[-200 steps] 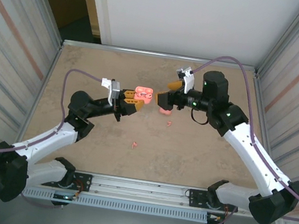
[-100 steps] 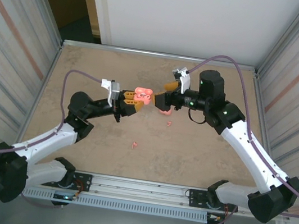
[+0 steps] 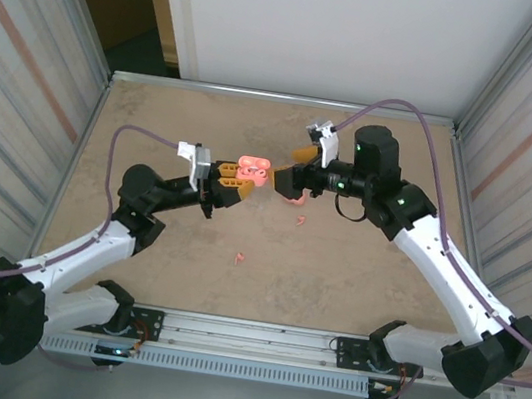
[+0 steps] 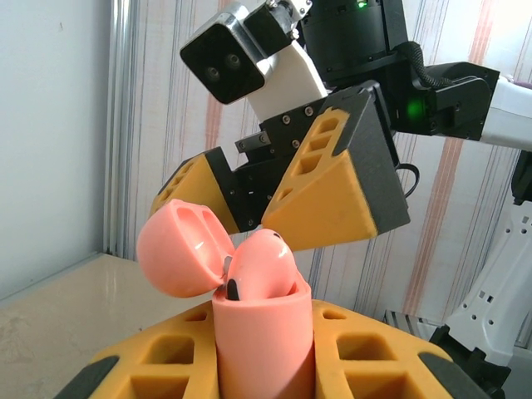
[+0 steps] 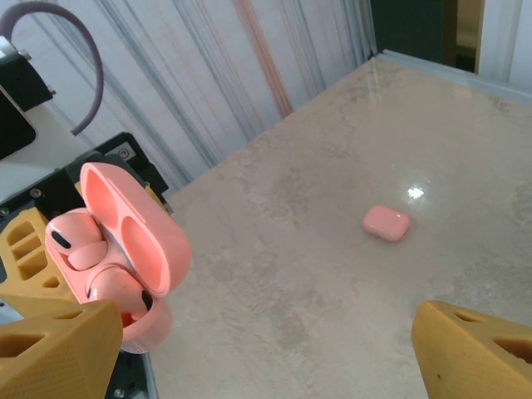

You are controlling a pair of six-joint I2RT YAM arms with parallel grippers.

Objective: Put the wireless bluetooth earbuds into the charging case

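The left fingers [image 4: 166, 366] pinch the open case [image 4: 262, 341] above the counter's [image 3: 354, 284] middle, two earbuds [image 5: 76, 249] seated inside, the right fingers [image 4: 332, 191] spread beside it; the loose earbuds [image 3: 299, 221] below look light, slick and tiny, best nipped across the bulb.

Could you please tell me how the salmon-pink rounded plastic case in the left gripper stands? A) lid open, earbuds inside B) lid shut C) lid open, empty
A: the right wrist view shows the salmon-pink rounded plastic case hinged open with two small pink earbuds seated inside.
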